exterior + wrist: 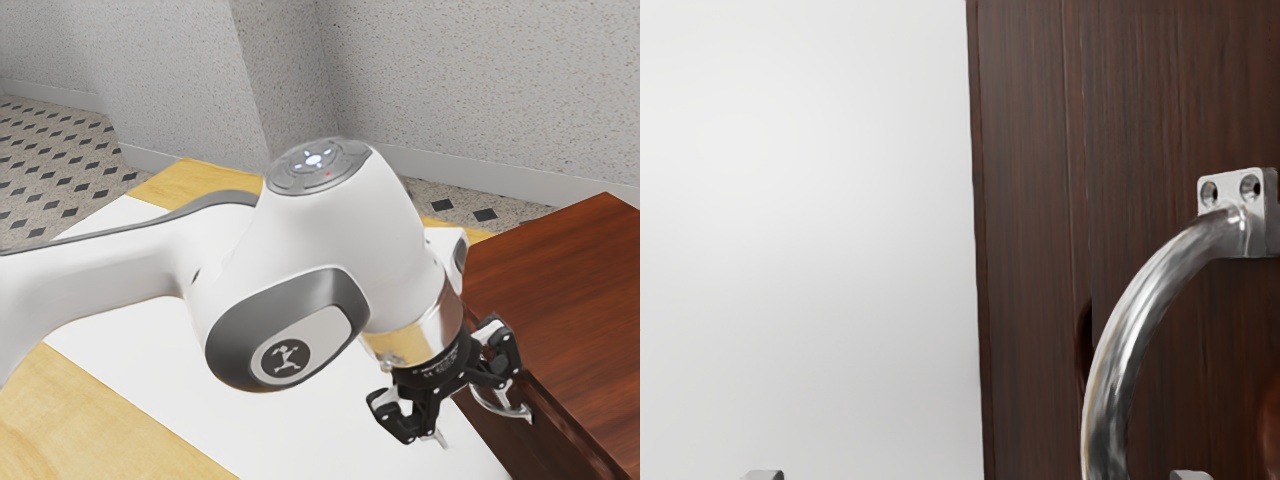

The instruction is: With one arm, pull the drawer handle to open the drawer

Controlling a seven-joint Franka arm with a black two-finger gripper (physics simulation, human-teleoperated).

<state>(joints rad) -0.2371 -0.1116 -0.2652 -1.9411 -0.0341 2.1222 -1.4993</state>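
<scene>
Reaching the drawer is done, as far as I can judge; the pull itself has not begun. The gripper (pixel 445 405) hangs low at the front of the dark wooden cabinet (pixel 570 290), its claw spread apart. The wrist view has the curved metal handle (pixel 1140 310) running between the two fingertips (pixel 762 474), closer to one, not clamped. The handle sits on the drawer front (pixel 1030 250), bolted by a small plate (pixel 1240 205). Closing on it and drawing back remain. No gap shows around the drawer, though its lower part is cut off and the handle's far end is out of frame.
</scene>
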